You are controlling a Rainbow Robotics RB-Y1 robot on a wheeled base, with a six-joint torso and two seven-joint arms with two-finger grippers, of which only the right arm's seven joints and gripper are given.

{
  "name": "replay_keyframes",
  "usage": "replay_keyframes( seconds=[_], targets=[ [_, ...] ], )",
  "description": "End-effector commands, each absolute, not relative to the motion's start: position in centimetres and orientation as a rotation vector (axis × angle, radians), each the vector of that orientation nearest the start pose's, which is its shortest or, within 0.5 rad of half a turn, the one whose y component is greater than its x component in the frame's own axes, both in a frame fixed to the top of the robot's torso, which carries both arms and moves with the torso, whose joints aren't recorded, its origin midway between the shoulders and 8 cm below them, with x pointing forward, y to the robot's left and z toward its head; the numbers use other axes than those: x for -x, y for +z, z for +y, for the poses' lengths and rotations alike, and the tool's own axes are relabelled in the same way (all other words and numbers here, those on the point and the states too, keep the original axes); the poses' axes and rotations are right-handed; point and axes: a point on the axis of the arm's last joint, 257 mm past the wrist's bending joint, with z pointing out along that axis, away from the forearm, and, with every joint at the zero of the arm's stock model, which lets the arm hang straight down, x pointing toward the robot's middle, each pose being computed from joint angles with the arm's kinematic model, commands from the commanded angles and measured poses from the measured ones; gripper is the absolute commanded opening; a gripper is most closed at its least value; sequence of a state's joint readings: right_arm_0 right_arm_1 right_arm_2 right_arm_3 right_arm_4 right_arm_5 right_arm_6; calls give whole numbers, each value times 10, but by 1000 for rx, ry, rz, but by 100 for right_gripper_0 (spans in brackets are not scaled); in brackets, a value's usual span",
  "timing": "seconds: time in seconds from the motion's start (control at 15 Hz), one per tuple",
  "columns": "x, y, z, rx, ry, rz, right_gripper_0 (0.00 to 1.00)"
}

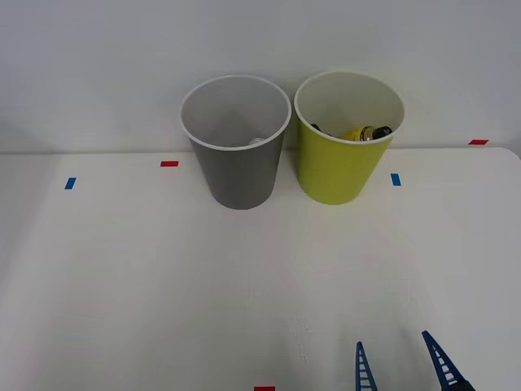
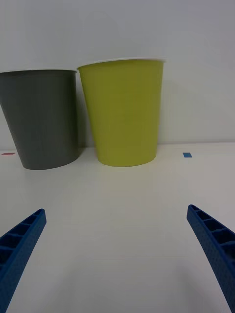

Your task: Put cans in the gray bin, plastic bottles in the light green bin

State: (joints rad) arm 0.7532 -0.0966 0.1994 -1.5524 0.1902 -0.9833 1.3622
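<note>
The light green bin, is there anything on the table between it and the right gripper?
Nothing visible does. The right gripper sits near the table's front edge with its jaws open, and bare white table runs from there to the light green bin. The gray bin stands beside it, off that line.

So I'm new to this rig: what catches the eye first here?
Two bins stand side by side at the table's far edge: the gray bin on the left, the light green bin on the right. A yellow plastic bottle lies inside the green one. The right tool hangs open near the table's front.
</note>
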Motion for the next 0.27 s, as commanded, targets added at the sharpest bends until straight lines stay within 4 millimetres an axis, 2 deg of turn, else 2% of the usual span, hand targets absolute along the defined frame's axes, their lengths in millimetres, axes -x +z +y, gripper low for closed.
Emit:
replay_keyframes(
  seconds=[0.07,0.27],
  targets=[
    [-256,-286,-196,75,153,1345,100],
    [-256,-286,-196,75,153,1345,100]
  ],
)
